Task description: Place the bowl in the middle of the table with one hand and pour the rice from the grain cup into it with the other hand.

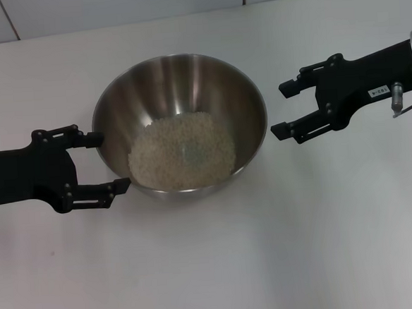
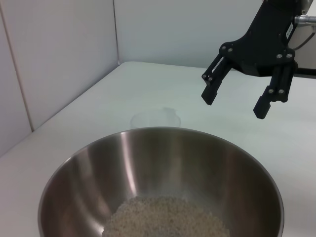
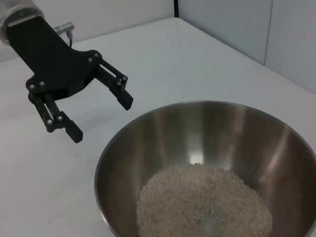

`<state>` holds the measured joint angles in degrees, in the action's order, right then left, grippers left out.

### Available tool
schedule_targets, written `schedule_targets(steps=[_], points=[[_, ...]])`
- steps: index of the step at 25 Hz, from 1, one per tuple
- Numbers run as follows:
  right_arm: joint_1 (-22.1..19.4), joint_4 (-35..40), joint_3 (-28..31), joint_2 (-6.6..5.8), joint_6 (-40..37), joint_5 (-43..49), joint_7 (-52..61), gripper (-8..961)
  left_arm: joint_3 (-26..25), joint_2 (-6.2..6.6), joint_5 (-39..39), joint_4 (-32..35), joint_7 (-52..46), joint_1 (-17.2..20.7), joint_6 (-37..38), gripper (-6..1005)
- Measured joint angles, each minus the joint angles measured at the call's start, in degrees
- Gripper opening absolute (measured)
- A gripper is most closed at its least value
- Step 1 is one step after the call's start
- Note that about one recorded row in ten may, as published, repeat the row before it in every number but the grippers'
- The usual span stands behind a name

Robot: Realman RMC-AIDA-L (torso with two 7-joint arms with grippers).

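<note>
Steel bowl upright on the white surface, roughly at its middle. Inside the bowl, a loose mound of pale rice covering the bottom and reaching a little way up the wall nearer the robot; upper wall bare and shiny.

Left end effector just beside the bowl's left side, fingers spread wide and pointed at the wall, holding nothing. From the head camera, fingertips overlapping the outline of the rim; from the right wrist camera, a clear gap to the bowl, so near it but not clamped on it.

Right end effector near the bowl's right side, a little farther off than the left one, fingers likewise apart and empty, tips aimed toward the rim. No contact with the bowl.

Grain cup only faintly visible from the left wrist camera: a clear, round-rimmed shape standing on the surface just beyond the bowl's rim, on the side away from the left end effector and below the right one. Looks upright, with no grains to be made out inside. Not distinguishable from the head camera.
</note>
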<state>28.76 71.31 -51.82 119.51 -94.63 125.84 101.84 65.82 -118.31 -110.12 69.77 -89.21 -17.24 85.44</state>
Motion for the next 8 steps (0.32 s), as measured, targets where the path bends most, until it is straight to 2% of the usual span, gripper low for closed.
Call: schedule_targets(steps=[8], points=[[-0.4,0.0,-0.3,0.06,0.5,-0.1,-0.1,820,0.0,0.02,0.0,0.2,0.0,0.2,0.0,867]])
